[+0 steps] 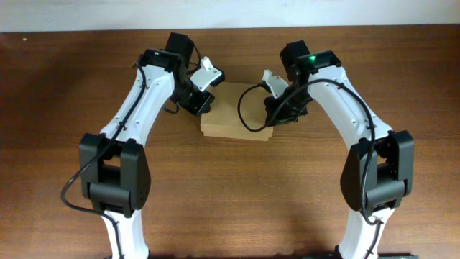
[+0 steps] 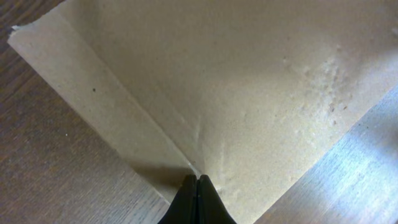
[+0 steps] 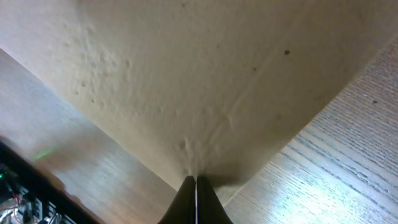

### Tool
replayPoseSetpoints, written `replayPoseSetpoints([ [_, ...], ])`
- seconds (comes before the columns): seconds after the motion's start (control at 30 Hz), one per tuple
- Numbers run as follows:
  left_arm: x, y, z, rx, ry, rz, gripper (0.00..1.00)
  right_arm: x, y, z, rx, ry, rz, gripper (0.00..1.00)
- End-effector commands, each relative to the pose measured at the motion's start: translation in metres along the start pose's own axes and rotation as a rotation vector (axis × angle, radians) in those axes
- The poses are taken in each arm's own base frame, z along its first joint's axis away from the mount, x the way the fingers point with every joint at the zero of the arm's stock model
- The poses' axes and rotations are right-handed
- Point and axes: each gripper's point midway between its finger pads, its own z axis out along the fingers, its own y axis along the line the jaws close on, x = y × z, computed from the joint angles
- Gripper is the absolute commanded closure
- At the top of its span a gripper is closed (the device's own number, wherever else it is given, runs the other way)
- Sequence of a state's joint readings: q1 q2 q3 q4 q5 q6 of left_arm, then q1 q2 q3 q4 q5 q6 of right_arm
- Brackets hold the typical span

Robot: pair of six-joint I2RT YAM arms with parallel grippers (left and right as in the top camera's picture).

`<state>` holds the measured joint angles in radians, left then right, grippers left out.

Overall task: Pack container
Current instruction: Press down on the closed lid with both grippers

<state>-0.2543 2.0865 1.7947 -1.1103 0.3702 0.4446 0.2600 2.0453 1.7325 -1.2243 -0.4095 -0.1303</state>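
Note:
The container (image 1: 231,116) is a plain tan cardboard box lying flat in the middle of the table, lid down. My left gripper (image 1: 204,103) is shut, with its tips touching the box's left end. In the left wrist view the shut tips (image 2: 197,179) rest on a crease of the cardboard (image 2: 249,81). My right gripper (image 1: 276,109) is shut at the box's right end. In the right wrist view its tips (image 3: 195,180) press on the cardboard (image 3: 205,68) near a corner. Neither gripper holds anything.
The box lies on a brown wooden table (image 1: 230,194). A black cable (image 1: 243,115) from the right arm loops over the box's right part. A dark piece of equipment (image 3: 15,190) shows at the lower left of the right wrist view.

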Motion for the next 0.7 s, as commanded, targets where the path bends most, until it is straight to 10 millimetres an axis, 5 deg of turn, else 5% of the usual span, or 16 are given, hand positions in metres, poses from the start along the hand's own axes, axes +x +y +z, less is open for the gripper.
replayPoseSetpoints([
  [0.0, 0.027, 0.001, 0.024, 0.019, 0.096, -0.048, 0.98, 0.008, -0.001, 0.008, 0.018, 0.023, 0.005, 0.96],
  [0.27, 0.010, 0.008, 0.014, -0.018, 0.048, -0.026, 0.98, -0.009, 0.007, -0.015, 0.026, -0.058, -0.031, 0.96],
  [0.47, -0.033, 0.025, -0.030, -0.155, -0.059, 0.014, 0.98, -0.035, 0.007, -0.071, 0.083, -0.180, -0.048, 0.96],
  [0.67, -0.056, 0.037, -0.072, -0.281, -0.114, 0.028, 0.98, -0.048, 0.000, -0.120, 0.171, -0.268, -0.047, 0.96],
])
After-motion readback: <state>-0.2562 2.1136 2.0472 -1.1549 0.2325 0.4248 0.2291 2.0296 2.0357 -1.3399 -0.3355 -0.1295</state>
